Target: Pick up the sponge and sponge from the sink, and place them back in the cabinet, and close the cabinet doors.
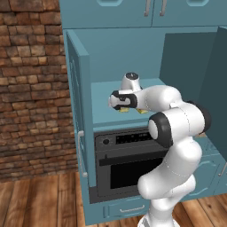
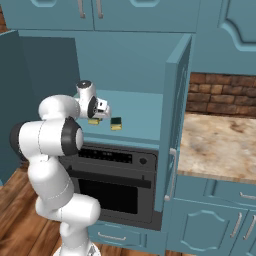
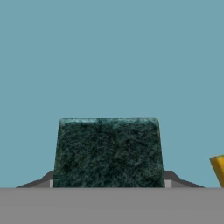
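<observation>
- Sponge [image 3: 108, 152]: coarse, fibrous dark green scouring face, matt.
- Second sponge [image 2: 116, 123]: yellow body, dull and foam-like.
- Cabinet [image 2: 135, 60]: smooth teal paint, satin finish.
- Oven [image 2: 117, 187]: black front, faintly glossy.
- Counter [image 2: 220, 142]: tan marble, polished.
- Wall [image 1: 31, 88]: rough brick.
- Floor [image 1: 40, 201]: wood planks.

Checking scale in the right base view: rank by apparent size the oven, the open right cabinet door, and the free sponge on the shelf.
Largest to smallest:
1. open right cabinet door, though nearness to the camera inflates it
2. oven
3. free sponge

Two sponges [image 2: 116, 123] lie side by side on cabinet shelf [image 2: 140, 127].
</observation>
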You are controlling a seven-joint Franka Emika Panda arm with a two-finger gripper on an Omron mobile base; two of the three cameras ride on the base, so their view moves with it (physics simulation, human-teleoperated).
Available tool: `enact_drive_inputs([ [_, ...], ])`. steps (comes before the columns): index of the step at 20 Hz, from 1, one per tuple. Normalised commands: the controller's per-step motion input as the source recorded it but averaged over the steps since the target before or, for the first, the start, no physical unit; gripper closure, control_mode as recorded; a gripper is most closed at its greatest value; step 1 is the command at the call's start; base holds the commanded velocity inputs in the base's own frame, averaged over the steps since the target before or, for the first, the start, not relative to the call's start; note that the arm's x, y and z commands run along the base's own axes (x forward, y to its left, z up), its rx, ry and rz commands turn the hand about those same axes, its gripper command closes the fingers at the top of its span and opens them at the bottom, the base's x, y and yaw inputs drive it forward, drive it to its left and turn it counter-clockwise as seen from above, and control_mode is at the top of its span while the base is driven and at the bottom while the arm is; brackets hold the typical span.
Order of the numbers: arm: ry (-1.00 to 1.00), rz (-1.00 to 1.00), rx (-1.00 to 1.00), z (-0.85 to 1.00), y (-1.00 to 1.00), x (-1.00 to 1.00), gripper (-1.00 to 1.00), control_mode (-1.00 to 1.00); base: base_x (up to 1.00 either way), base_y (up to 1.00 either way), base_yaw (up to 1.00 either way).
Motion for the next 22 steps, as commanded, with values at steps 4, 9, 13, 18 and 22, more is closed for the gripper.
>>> enact_drive_inputs([
  [4, 0.0, 0.0, 0.0, -0.07, 0.0, 0.12, 1.0, -1.0, 0.0, 0.0, 0.0],
  [9, 0.0, 0.0, 0.0, -0.05, 0.0, 0.08, 1.0, -1.0, 0.0, 0.0, 0.0],
  [13, 0.0, 0.0, 0.0, -0.09, 0.01, 0.07, 1.0, -1.0, 0.0, 0.0, 0.0],
  [18, 0.0, 0.0, 0.0, -0.1, 0.0, 0.05, 1.0, -1.0, 0.0, 0.0, 0.0],
  [22, 0.0, 0.01, 0.0, -0.06, 0.02, 0.02, 1.0, -1.0, 0.0, 0.0, 0.0],
])
